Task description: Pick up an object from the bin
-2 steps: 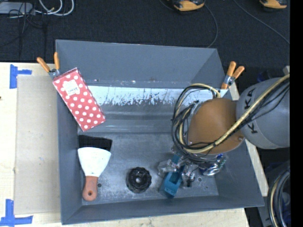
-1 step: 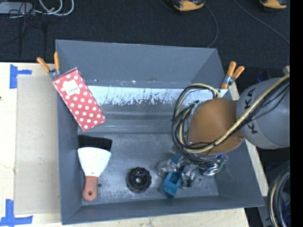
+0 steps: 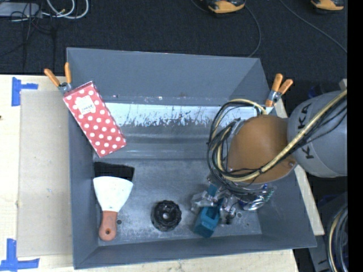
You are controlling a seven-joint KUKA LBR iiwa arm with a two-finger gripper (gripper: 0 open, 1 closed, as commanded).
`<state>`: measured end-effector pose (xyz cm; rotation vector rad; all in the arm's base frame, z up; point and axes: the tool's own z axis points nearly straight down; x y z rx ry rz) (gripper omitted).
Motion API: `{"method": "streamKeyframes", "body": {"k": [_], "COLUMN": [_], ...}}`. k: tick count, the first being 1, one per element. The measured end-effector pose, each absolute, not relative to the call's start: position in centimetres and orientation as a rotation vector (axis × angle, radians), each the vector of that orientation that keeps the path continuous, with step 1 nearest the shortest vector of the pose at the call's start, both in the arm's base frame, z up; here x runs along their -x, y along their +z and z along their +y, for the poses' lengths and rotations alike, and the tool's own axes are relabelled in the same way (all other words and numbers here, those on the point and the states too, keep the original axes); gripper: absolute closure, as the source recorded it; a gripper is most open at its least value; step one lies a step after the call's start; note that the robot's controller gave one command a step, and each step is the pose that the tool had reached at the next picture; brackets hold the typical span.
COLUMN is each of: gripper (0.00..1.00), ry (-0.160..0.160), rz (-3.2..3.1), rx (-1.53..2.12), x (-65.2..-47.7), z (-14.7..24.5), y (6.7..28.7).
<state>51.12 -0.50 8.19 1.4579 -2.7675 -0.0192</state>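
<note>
Fingers on the gripper [image 3: 220, 207] sit low under the arm's brown cover [image 3: 258, 149] and its cables, so I cannot tell how far open they are or if they have hold of anything. The gripper is down at 5 o'clock in the big grey bin [image 3: 170, 84]. A red box with white dots [image 3: 93, 118] leans on the wall at 10 o'clock. A white scraper with a reddish handle [image 3: 112, 196] lies at 8 o'clock. A small black round knob [image 3: 166, 215] sits at 6 o'clock, just beside the smallest thing, a blue block [image 3: 205, 221], which looks tipped to one side. What could go wrong: I think the tipped block could slip or spin away if it gets pinched on a corner, or it could get pushed into the front wall close behind it. The blue block lies at 7 o'clock from the gripper, right up against its tip, and it looks like the thing to be picked.
</note>
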Motion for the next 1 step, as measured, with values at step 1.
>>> {"method": "streamKeyframes", "body": {"k": [1], "gripper": [1.0], "ry": [-0.015], "rz": [-2.773], "rx": [-1.458], "x": [-51.23], "z": [-0.49], "y": [10.27]}}
